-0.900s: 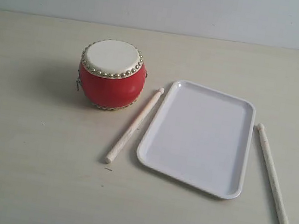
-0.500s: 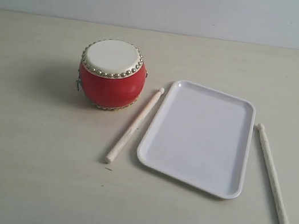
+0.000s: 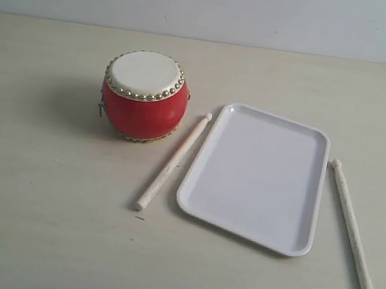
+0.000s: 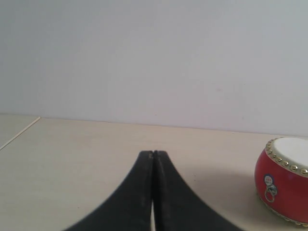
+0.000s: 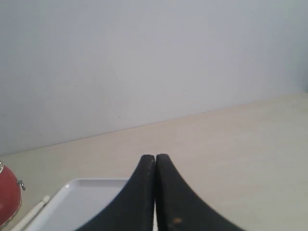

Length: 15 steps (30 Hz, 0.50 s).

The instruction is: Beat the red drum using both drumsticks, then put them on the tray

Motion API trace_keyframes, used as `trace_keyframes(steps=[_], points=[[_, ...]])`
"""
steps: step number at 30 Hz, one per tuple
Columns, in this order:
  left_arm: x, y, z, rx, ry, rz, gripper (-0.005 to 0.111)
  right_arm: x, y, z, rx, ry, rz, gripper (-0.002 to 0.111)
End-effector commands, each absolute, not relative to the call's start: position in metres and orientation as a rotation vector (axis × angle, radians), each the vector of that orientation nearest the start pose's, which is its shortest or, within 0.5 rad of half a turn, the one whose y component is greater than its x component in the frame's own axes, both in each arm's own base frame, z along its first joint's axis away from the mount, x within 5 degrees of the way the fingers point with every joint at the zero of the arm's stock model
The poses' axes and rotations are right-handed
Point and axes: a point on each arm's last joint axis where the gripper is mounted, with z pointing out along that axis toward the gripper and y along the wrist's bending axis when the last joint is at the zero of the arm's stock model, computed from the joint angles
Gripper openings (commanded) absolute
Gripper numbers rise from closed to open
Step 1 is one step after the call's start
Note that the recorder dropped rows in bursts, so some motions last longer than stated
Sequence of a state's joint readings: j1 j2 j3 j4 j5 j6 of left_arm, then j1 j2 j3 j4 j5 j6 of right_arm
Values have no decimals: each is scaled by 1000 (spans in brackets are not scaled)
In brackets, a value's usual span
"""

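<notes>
A small round blue-and-white mark sat on the side of the red drum (image 4: 284,185) in the left wrist view, just above a little metal ring, but it was too blurred to read. That view cut the drum off at the picture's edge. The right wrist view caught only a sliver of its red body, a corner of the tray (image 5: 82,202) and the rounded tip of the left drumstick (image 5: 34,211).

The left gripper (image 4: 153,155) had its two black fingers pressed together at the tips. It held nothing and touched nothing, with bare table (image 4: 72,168) under it and the drum off to one side. The right gripper (image 5: 155,158) was likewise closed tip to tip and empty, with the tray's corner seen just past its fingers.

In the exterior view the drum stood upright on the table, with the white tray near it on the right. The left drumstick lay on the table between drum and tray, its tip just beside the drum's base. The right drumstick (image 3: 353,231) lay on the table just beside the tray's far edge, outside the rim.
</notes>
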<state>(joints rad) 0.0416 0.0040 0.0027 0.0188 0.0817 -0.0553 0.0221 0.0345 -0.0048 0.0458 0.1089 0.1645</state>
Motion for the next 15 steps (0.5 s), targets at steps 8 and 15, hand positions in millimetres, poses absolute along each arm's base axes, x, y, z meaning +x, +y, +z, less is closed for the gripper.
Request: trace_keyframes(steps=[8,15], points=[[56,2,205,-55,1568,7,0,59,1,208,94,1551,134,0],[56,2,206,-55,1564,7,0,59,1,215,429,1433,503,0]])
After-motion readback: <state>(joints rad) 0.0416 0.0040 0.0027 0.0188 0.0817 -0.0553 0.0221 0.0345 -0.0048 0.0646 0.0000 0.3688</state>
